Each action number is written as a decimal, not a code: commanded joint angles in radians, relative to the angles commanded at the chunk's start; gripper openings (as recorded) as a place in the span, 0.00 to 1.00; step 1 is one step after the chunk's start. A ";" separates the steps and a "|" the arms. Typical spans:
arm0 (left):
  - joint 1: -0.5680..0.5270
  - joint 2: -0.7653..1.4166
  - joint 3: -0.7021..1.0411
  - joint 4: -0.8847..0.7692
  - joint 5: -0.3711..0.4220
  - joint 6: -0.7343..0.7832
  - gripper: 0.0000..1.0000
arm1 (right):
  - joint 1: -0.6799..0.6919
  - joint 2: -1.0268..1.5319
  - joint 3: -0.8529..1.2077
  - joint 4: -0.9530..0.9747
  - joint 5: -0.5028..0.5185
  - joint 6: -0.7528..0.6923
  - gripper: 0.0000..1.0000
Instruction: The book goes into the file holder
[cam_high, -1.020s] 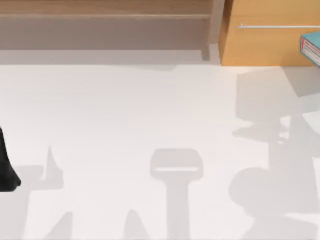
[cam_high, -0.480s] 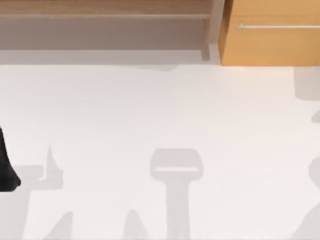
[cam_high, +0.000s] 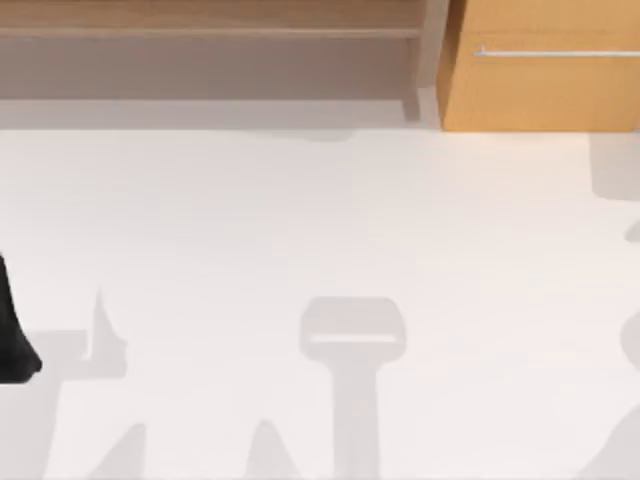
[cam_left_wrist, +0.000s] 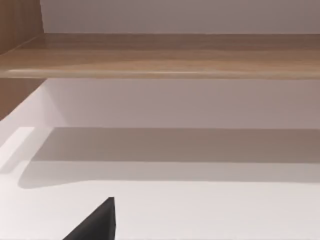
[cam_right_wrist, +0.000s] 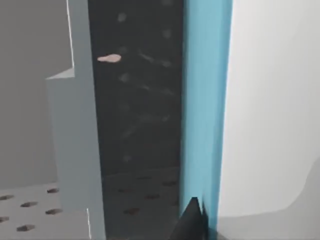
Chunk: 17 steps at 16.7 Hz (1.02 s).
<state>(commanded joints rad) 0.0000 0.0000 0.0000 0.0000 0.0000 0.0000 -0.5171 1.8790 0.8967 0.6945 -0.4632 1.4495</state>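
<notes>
Black right hand (cam_right_wrist: 192, 220) seemingly touching book (cam_right_wrist: 205, 110)

Even, bright light is washing the white table (cam_high: 300, 210); soft grey shadows are lying across its near half.

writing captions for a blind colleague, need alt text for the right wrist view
A light-blue book stands upright beside a grey file holder with a perforated floor and a dark interior. A dark fingertip of the right tool sits against the book's blue edge.

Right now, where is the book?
In the right wrist view, the book stands upright beside a grey file holder wall, a dark fingertip at its lower edge.
</notes>
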 joint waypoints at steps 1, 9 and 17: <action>0.000 0.000 0.000 0.000 0.000 0.000 1.00 | 0.003 0.007 0.013 0.000 0.003 0.001 0.00; 0.000 0.000 0.000 0.000 0.000 0.000 1.00 | 0.032 0.094 0.112 -0.014 0.034 0.011 0.00; 0.000 0.000 0.000 0.000 0.000 0.000 1.00 | 0.032 0.094 0.112 -0.014 0.034 0.011 0.45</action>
<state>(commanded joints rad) 0.0000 0.0000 0.0000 0.0000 0.0000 0.0000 -0.4855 1.9728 1.0086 0.6806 -0.4288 1.4601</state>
